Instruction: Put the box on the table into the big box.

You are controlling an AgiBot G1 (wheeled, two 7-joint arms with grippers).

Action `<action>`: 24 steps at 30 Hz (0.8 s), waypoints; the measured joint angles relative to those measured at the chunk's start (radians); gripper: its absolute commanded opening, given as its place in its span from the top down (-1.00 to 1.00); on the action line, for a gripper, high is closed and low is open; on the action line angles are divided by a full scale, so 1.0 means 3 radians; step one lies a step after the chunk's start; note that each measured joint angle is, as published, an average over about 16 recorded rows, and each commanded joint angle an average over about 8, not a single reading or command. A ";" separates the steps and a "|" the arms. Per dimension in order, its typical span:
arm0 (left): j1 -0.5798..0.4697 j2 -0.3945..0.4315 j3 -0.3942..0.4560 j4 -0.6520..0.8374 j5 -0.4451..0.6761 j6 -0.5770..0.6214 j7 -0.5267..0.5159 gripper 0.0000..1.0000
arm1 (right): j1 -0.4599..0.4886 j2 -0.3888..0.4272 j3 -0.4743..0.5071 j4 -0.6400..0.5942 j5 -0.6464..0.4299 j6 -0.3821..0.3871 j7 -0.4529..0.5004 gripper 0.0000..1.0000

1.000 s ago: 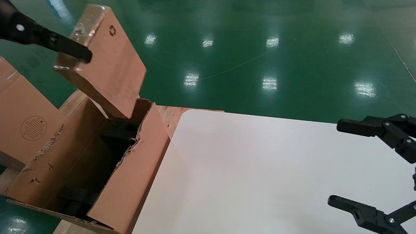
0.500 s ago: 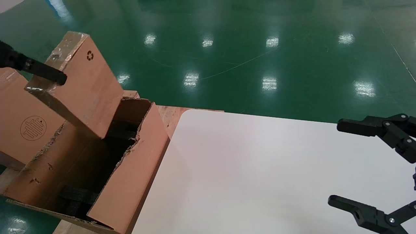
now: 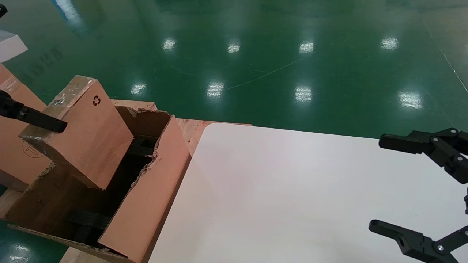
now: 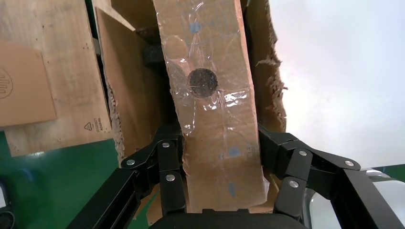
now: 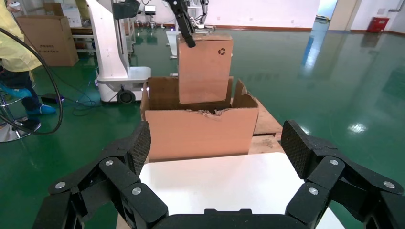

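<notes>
The small brown box (image 3: pixel 87 135), marked with a recycling symbol, hangs tilted with its lower end inside the open top of the big box (image 3: pixel 146 204). My left gripper (image 4: pixel 219 140) is shut on its taped upper end, one finger (image 3: pixel 40 118) lying across the near face. In the right wrist view the box (image 5: pixel 204 67) stands up out of the torn-edged big box (image 5: pixel 200 133). Black foam strips line the inside. My right gripper (image 3: pixel 378 182) hovers open and empty over the right side of the white table (image 3: pixel 292 190).
The big box rests on a wooden pallet (image 3: pixel 186 131) against the table's left edge. Another carton with a round logo (image 3: pixel 14 160) stands further left. Green floor lies beyond. A white machine base (image 5: pixel 112 47) and a person (image 5: pixel 14 57) are behind the boxes.
My left gripper has carried the small box down and leftward, from above the big box until its lower end is inside the opening. The right arm has not moved.
</notes>
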 measured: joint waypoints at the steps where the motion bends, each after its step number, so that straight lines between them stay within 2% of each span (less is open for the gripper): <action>1: 0.0000 -0.0021 0.0016 -0.0008 0.0004 -0.0005 0.0019 1.00 | 0.0000 0.0000 0.0000 0.0000 0.0000 0.0000 0.0000 -1.00; 24: 0.0165 -0.0543 0.0079 -0.0430 0.0194 -0.0173 0.0075 1.00 | 0.0001 0.0002 -0.0004 0.0000 0.0003 0.0002 -0.0002 -1.00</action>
